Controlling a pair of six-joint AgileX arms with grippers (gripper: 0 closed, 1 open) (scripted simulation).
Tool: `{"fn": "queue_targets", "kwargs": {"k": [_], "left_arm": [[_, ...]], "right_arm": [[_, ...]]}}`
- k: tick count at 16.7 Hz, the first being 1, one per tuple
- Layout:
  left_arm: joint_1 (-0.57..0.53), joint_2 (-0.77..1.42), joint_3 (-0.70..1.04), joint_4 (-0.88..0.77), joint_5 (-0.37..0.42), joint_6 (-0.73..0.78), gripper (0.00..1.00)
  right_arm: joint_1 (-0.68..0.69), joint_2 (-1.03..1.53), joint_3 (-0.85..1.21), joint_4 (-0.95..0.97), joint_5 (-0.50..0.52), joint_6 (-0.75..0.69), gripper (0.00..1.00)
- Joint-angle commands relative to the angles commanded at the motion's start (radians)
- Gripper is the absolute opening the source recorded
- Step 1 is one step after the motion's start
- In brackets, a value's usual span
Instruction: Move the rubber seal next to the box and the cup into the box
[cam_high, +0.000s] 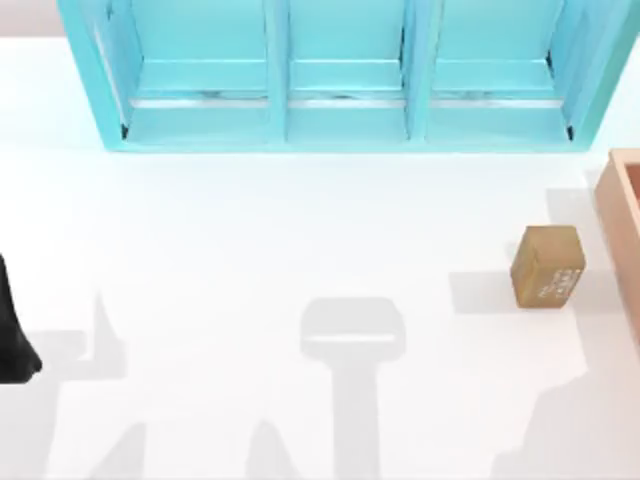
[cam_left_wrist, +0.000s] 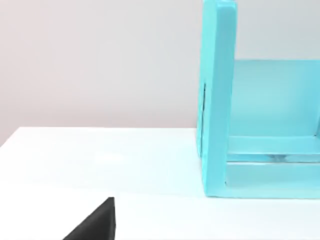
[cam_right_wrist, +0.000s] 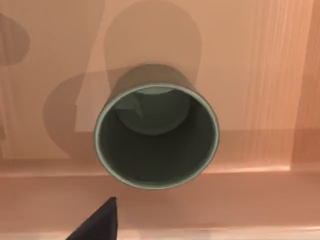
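Observation:
The rubber seal (cam_high: 548, 267), a small tan-brown block with whitish marks, lies on the white table just left of the box (cam_high: 622, 200), whose salmon-tan wall shows at the right edge of the top view. In the right wrist view the dark olive-grey cup (cam_right_wrist: 155, 160) stands upright on the box floor (cam_right_wrist: 260, 75), its hollow mouth facing up. My right gripper hangs above it, open, with one dark fingertip (cam_right_wrist: 100, 222) off to the cup's side and touching nothing. My left gripper (cam_high: 14, 350) is parked at the table's left edge, open and empty.
A turquoise shelf unit (cam_high: 340, 80) with three bays runs along the back of the table, and its end wall (cam_left_wrist: 217, 100) stands ahead of the left wrist. White tabletop (cam_high: 300, 230) stretches between the left arm and the seal.

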Motion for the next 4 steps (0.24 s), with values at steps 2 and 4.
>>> {"fn": "queue_targets", "kwargs": {"k": [2,4], "left_arm": [[0.0,0.0,0.0,0.0,0.0,0.0,1.0],[0.0,0.0,0.0,0.0,0.0,0.0,1.0]], "right_arm": [[-0.001,-0.012,0.043,-0.05,0.001,0.001,1.0],[-0.001,-0.015,0.052,-0.06,0.002,0.002,1.0]]}}
